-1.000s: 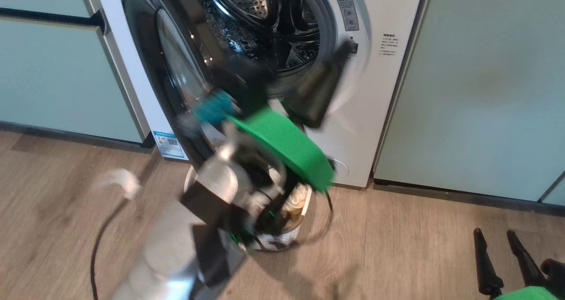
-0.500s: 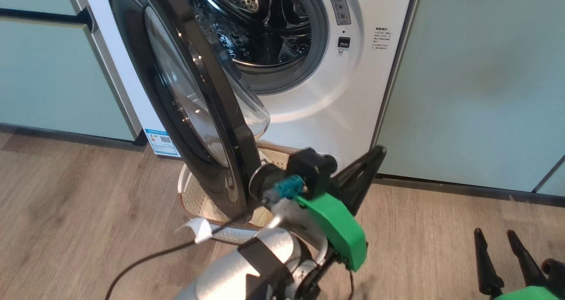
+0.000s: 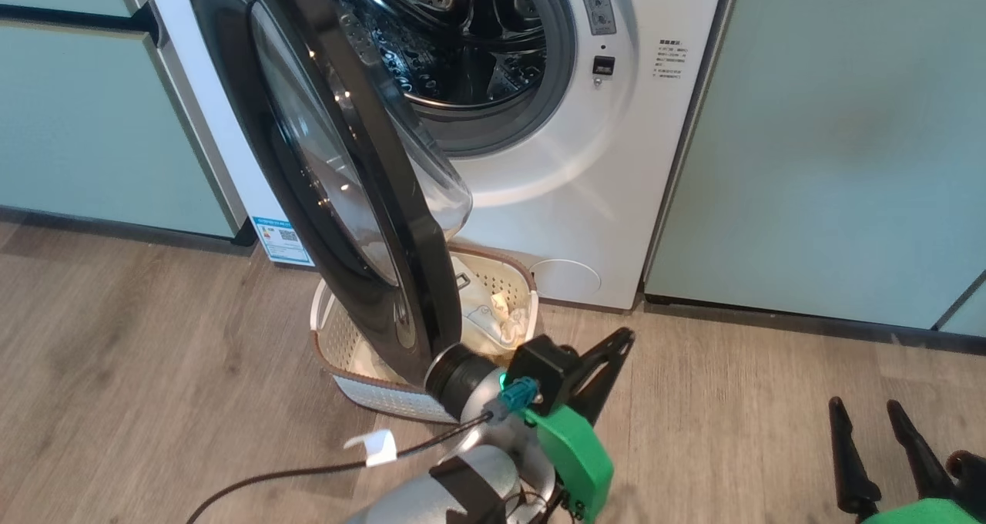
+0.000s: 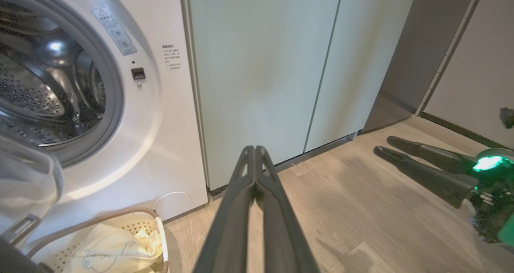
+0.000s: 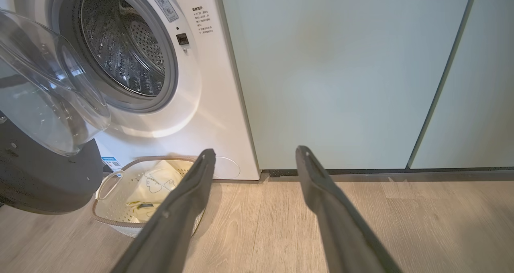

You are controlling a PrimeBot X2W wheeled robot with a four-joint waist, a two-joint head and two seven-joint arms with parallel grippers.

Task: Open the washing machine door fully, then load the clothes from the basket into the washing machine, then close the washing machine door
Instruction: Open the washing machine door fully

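- Two grippers empty: left gripper pinched shut, right gripper spread wide.
- Risks snagging clothes on door hanging over basket during lift-out.

Pale green cabinet panels above a wood-look plank floor
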